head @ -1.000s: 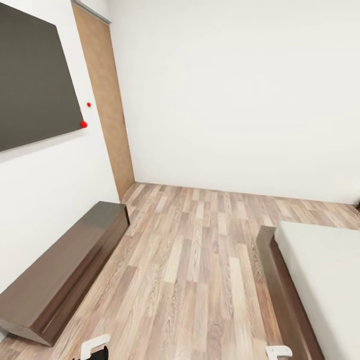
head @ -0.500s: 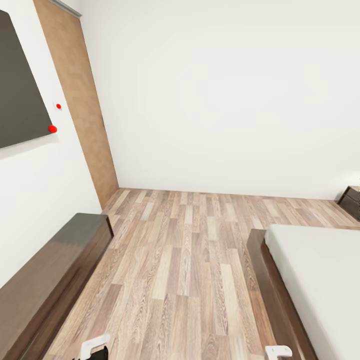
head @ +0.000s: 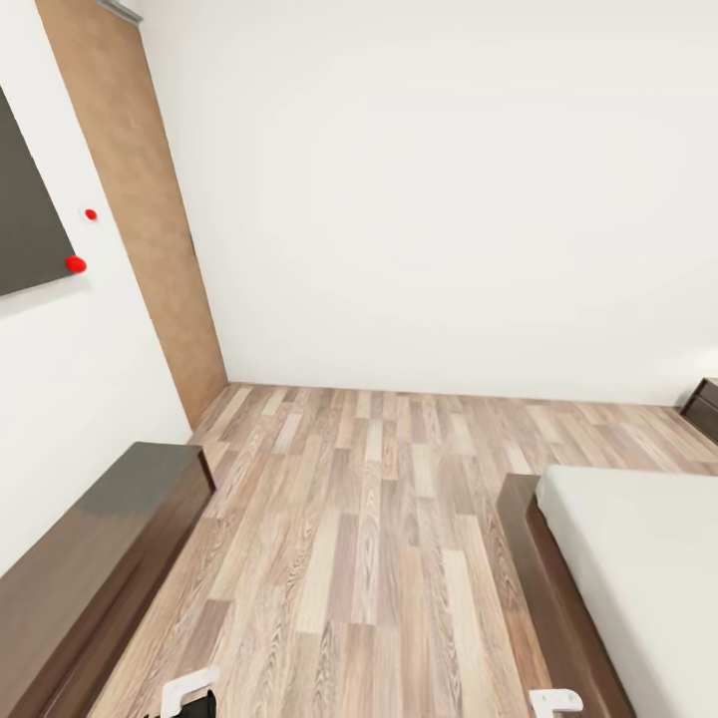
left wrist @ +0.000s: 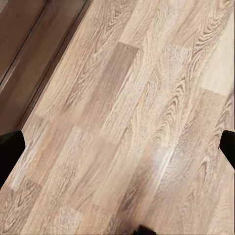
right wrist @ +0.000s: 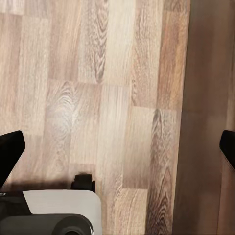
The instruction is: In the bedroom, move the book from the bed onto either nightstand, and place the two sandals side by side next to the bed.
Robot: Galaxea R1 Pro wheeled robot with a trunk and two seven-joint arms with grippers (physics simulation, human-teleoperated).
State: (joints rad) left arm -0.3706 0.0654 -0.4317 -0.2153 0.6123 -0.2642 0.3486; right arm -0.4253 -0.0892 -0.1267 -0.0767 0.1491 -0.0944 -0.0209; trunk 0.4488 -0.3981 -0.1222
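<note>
Head view: I'm driving through the bedroom, wood floor ahead, white walls, brown door at far left, long low bench along the left wall. The bed sits at right, bare pale mattress in a dark frame; a corner of the nightstand peeks at the right edge. Book and sandals aren't visible from here. Good move, I judge: turn right toward the bed, keep clear of the frame corner, arms tucked.

Left wrist view: my left gripper is spread wide, nothing between the dark fingertips, plank floor below, bench edge in one corner.

Right wrist view: right gripper is also spread wide and empty, floor underneath, the bed frame's dark strip alongside, part of my base showing
</note>
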